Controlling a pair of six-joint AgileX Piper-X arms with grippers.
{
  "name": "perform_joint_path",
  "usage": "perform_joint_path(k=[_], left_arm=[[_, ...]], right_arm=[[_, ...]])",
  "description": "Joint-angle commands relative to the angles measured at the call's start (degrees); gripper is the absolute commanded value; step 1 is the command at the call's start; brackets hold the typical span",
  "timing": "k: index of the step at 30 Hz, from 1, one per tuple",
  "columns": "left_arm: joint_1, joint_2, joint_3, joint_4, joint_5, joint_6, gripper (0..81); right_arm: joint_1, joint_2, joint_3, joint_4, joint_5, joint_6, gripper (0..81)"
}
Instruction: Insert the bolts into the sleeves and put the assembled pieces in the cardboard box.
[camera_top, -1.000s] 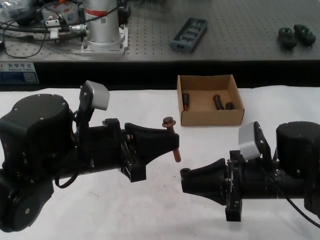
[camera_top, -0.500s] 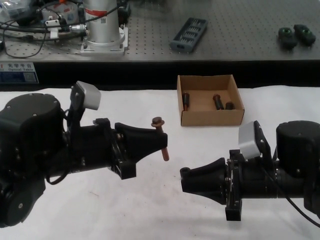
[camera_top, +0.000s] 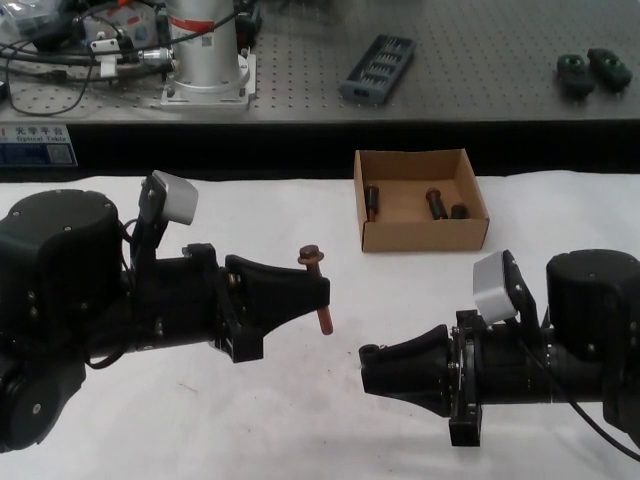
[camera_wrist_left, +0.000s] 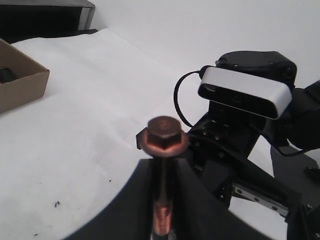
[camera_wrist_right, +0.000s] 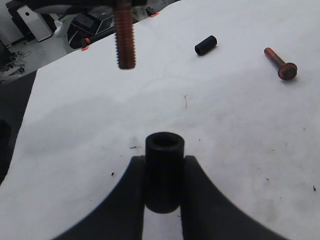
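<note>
The cardboard box (camera_top: 425, 237) holds three pieces (camera_top: 437, 205); left gripper (camera_top: 321, 288) clamps a bolt (camera_wrist_left: 163, 137), right gripper (camera_wrist_right: 164, 192) a sleeve (camera_wrist_right: 164, 160).

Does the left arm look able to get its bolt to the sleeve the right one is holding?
Likely yes: the bolt hangs thread-down near the sleeve, its open end unblocked, nothing between them.
</note>
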Motion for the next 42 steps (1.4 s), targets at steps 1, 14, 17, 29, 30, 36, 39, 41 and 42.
perform_joint_path(k=[1,14,17,29,30,36,39,41,42], left_arm=[[0.1,0.02,-0.75,-0.81,2.18,-0.47,0.7],[-0.06,0.02,-0.75,-0.36,3.98,-1.67,0.7],[-0.82,0.02,-0.75,0.41,4.74,-2.29,0.7],[-2.62,0.02,-0.75,3.04,3.29,-0.88,0.7],[-2.62,0.02,-0.75,3.04,3.31,-0.88,0.7],[-2.62,0.02,-0.75,2.08,-0.65,-0.88,0.7],[-2.62,0.02,-0.92,2.09,-0.58,-0.88,0.7],[-2.62,0.02,-0.92,2.09,-1.03,-0.88,0.7],[-2.62,0.02,-0.92,2.09,-1.58,-0.88,0.7]], right_arm=[[1.18,-0.19,-0.44,-0.99,-1.01,0.09,5.3],[4.97,-0.19,-0.44,-0.99,0.2,0.09,5.3],[4.97,-0.19,-0.79,-0.99,0.17,0.09,5.3],[4.71,0.22,-2.91,-0.32,-0.02,0.09,5.3],[4.71,0.22,-2.91,-0.06,-0.02,0.09,5.3],[4.71,0.22,-2.91,2.63,-0.02,0.09,5.3],[4.71,0.22,-2.91,2.92,-0.02,-0.35,5.3],[4.71,0.22,-2.91,2.92,-0.02,-0.46,5.3],[4.71,0.22,-2.91,2.92,-0.02,-0.46,5.3]])
